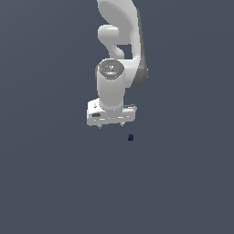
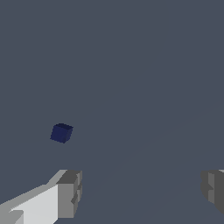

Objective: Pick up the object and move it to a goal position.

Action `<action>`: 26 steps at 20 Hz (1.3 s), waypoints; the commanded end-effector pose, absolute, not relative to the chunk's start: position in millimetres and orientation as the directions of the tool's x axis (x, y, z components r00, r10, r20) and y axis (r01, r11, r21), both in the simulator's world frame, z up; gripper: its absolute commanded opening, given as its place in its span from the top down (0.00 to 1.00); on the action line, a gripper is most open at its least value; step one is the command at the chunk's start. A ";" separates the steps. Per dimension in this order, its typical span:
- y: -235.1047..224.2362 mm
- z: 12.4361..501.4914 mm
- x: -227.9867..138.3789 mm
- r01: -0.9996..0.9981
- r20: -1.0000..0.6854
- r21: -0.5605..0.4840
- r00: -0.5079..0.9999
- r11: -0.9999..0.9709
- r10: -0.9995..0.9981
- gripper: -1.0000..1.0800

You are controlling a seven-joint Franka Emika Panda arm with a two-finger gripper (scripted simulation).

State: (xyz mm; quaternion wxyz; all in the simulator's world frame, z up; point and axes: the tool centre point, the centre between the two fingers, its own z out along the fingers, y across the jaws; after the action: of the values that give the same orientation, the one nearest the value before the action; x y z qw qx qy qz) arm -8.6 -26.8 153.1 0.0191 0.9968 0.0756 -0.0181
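The object is a tiny dark navy-blue block on the grey floor, a little below and toward the exterior view's right of the white hand. My gripper hangs from the white arm, pointing down, clearly apart from the block. In the wrist view the object lies beyond the grey fingertips, outside the gap between them. My gripper is open, its two fingers spread wide with nothing between them.
A plain dark grey surface fills both views. No goal marker shows in either view.
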 end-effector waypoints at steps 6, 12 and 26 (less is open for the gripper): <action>-12.8 137.7 -8.7 0.338 -0.044 0.031 0.941 -0.941 0.336 0.04; 2.3 122.3 -9.5 0.517 -0.045 0.024 0.856 -0.856 0.515 0.04; 40.7 88.8 -13.8 0.845 -0.032 0.004 0.534 -0.535 0.845 0.04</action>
State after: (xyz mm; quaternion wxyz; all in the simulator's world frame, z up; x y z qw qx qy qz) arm -13.2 36.3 92.3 0.0107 0.8880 0.4595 -0.0142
